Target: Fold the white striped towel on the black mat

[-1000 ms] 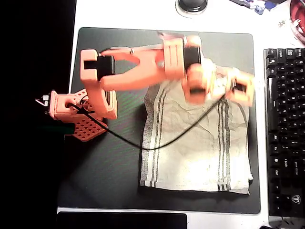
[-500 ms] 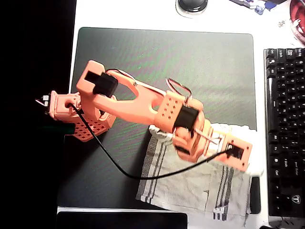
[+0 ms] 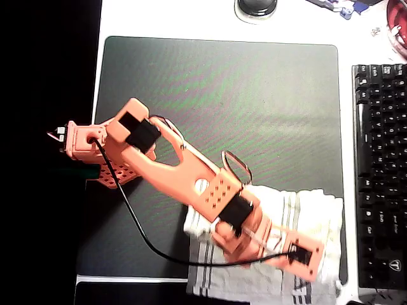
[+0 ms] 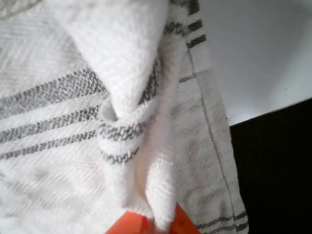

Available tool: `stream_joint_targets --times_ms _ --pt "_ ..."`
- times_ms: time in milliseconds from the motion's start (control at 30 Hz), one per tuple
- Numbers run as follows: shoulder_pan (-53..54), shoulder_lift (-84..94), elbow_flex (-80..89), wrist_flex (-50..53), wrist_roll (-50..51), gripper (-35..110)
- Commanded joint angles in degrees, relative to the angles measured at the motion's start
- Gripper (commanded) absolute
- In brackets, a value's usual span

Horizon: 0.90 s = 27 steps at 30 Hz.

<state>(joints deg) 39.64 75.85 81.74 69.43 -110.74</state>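
The large flat dark charcoal rectangular black mat (image 3: 216, 95) with rounded corners lies on the white bench (image 3: 165, 19), and serves as the landmark here. In the overhead view the cream-white cloth white striped towel (image 3: 299, 210), with thin grey-green stripes in groups, sits bunched at the mat's lower right corner. Its lower edge hangs past the mat's bottom border onto the bench, and its right side reaches the mat's right edge. The upper two thirds of the mat lie bare.

The orange plastic robot arm (image 3: 184, 178) is based at the mat's left edge and stretches diagonally across the mat down to the towel. A thin black cable (image 3: 137, 225) loops from the base over the mat's lower left part to the wrist. The fingers (image 3: 311, 267) are over the towel near the mat's lower right corner, blurred in the overhead view.

In the wrist view the towel (image 4: 131, 112) is gathered into a tight twisted fold that runs down to an orange fingertip (image 4: 170, 224) at the bottom edge; the fingers are clenched on this fold of towel. To the right of the cloth, white bench (image 4: 258, 53) and a black surface (image 4: 278, 170) show.

A black keyboard (image 3: 380, 171) lies on the bench just right of the mat.
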Motion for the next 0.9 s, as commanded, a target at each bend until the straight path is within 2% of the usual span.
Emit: stream_joint_targets --times_ms 0,133,367,533,867 --pt "2.2 0.0 0.97 -5.27 -4.13 8" --pt "2.72 0.44 1.23 -6.94 -5.54 13" --pt "1.76 6.42 -6.5 8.53 -4.48 14" --pt "-5.19 10.28 -5.62 16.96 -0.09 17" --pt "-19.34 3.25 -0.62 17.58 8.53 21"
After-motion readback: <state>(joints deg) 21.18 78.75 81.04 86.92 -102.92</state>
